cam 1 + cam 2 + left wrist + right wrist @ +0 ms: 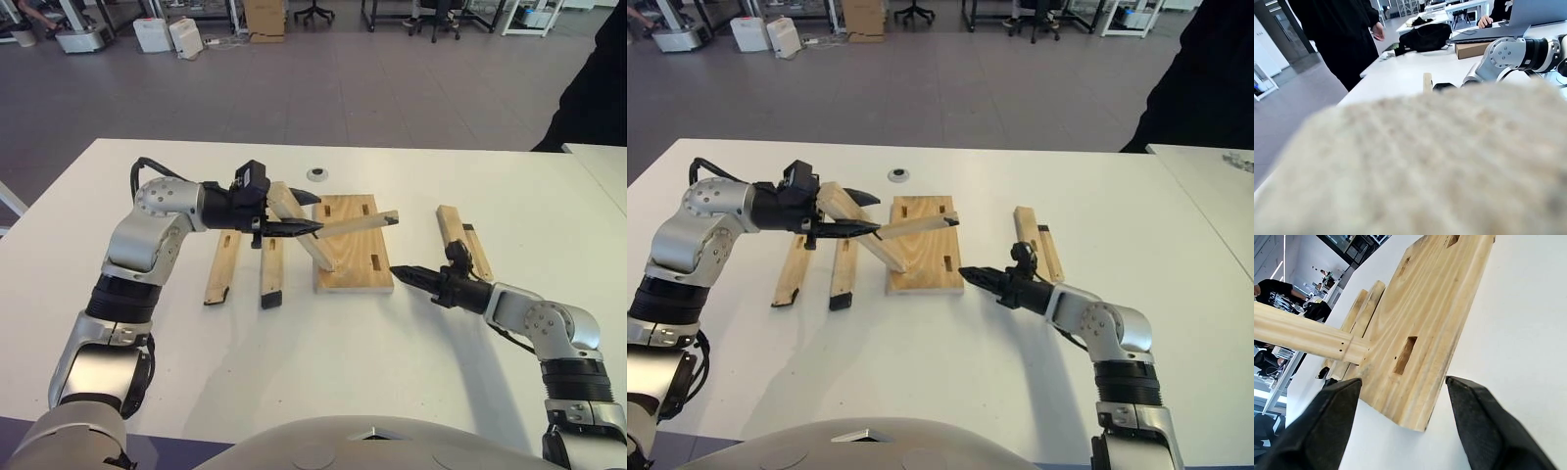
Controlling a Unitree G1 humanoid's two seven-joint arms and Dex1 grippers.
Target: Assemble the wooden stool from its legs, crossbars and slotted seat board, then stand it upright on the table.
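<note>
on the white table (294, 362) the slotted seat board (353, 257) lies flat, with spare legs (223, 266) beside it. the step looks like fitting a first leg. the left gripper (306, 213) pinches a tilted leg-and-crossbar piece (358, 223), its low end on the board. the right gripper (404, 273), fingers spread, flanks the board's near corner. next, i'd say, it should steady the board while the leg's end is lined up with a slot.

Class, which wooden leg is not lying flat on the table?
The leg in the left gripper, tilted with its lower end at the seat board; the other three lie flat on the table beside the board.
</note>
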